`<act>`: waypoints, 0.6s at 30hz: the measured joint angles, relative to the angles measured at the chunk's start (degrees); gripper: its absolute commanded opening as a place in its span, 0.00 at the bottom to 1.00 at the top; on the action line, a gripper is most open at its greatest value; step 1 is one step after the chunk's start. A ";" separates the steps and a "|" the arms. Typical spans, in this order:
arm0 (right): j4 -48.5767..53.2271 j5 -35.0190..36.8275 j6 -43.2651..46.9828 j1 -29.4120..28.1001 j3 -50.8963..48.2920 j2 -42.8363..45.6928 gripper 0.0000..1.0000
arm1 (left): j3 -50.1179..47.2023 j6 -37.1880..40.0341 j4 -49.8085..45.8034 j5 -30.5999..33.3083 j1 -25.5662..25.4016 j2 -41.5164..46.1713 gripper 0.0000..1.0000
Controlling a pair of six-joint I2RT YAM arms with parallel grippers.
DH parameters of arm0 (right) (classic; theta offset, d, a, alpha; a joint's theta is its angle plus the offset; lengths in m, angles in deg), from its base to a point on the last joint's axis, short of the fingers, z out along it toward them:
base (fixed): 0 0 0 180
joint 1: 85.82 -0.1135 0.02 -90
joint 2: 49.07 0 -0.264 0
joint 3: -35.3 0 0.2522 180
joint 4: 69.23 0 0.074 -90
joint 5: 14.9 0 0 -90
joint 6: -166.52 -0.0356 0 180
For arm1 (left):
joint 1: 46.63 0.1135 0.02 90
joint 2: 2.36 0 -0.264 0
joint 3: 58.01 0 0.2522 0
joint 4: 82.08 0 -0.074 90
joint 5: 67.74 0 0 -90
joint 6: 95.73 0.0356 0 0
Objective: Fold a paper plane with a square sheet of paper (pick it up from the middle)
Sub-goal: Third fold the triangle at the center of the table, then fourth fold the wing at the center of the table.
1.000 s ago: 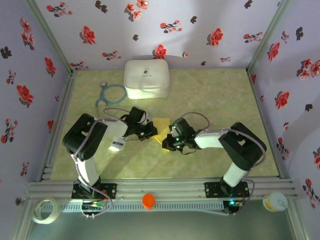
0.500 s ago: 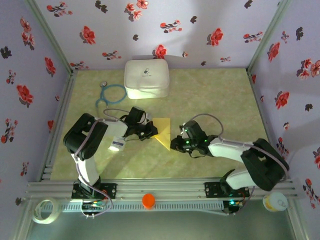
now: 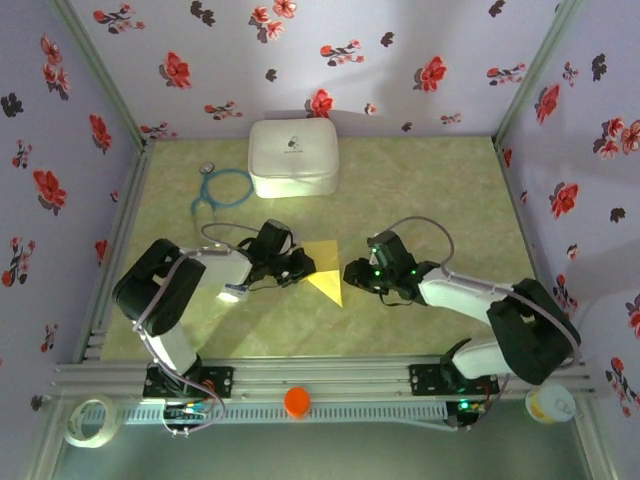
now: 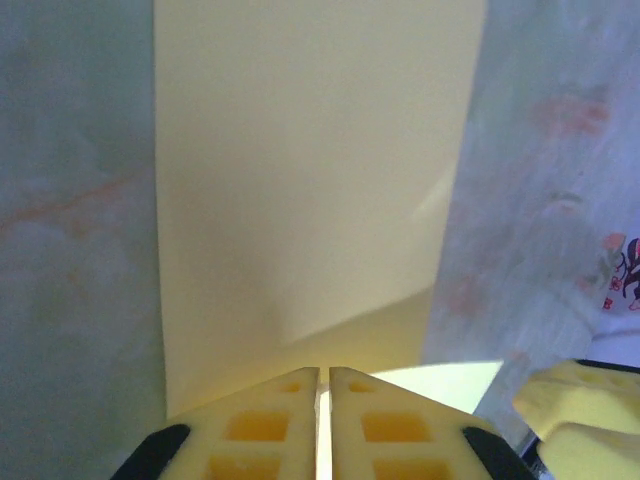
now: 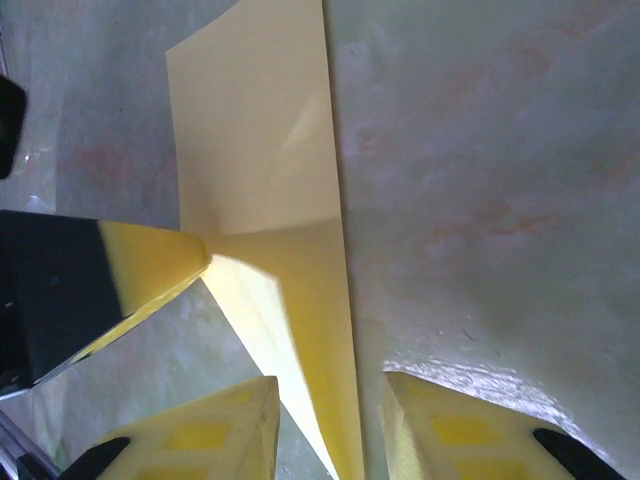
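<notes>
The square sheet of paper [image 3: 326, 273] is yellow and folded into a pointed triangle, lying mid-table with its tip toward the near edge. My left gripper [image 3: 301, 268] is at its left edge. In the left wrist view its fingertips [image 4: 324, 372] are shut to a thin slit on the paper's edge [image 4: 300, 180], which rises from the mat. My right gripper [image 3: 352, 275] is just right of the sheet. Seen from the right wrist, it [image 5: 330, 420] stands open with the paper's narrow tip [image 5: 320, 380] lying between its fingers. Neither finger [image 5: 150, 265] touches the sheet there.
A white rounded case [image 3: 292, 157] stands at the back, with a blue stethoscope [image 3: 222, 187] to its left. A small white packet [image 3: 232, 292] lies by the left arm. Flowered walls close three sides. An orange object [image 3: 297, 401] sits on the front rail.
My right gripper has opened, let go of the paper and drawn back to the right. The sheet now shows as a larger triangle. My left gripper stayed at its edge.
</notes>
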 measured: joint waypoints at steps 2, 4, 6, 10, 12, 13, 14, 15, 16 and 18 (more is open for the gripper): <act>-0.42 -0.74 -0.02 0.00 0.74 -1.68 0.34 | 0.00 0.37 -0.72 0.59 0.00 1.53 0.17; -0.90 -1.31 -0.04 0.00 1.03 -2.80 0.33 | 0.00 0.70 -1.38 1.01 0.15 2.64 0.19; -1.27 -2.01 -0.04 0.00 1.36 -3.87 0.33 | 0.00 1.16 -2.03 1.36 0.55 3.41 0.19; -2.03 -3.50 -0.02 0.00 2.45 -6.25 0.30 | -0.26 1.84 -2.56 1.49 2.32 4.28 0.22; -2.75 -4.22 -0.04 0.00 2.86 -7.10 0.29 | -0.70 2.05 -2.62 1.44 3.28 4.74 0.22; -2.99 -4.63 -0.02 0.00 3.13 -7.54 0.28 | -0.90 2.21 -2.67 1.40 3.69 4.87 0.22; -3.26 -4.94 -0.02 0.00 3.39 -8.00 0.27 | -1.01 2.27 -2.75 1.38 4.04 4.94 0.22; -3.45 -5.20 -0.04 0.00 3.61 -8.37 0.27 | -1.07 2.43 -2.84 1.40 4.28 4.94 0.22; -3.63 -5.51 -0.02 0.00 3.85 -8.76 0.27 | -1.07 2.49 -3.04 1.38 4.52 4.94 0.22; -3.67 -5.99 -0.02 0.00 4.28 -9.35 0.27 | -1.09 2.69 -3.17 1.38 4.79 4.94 0.22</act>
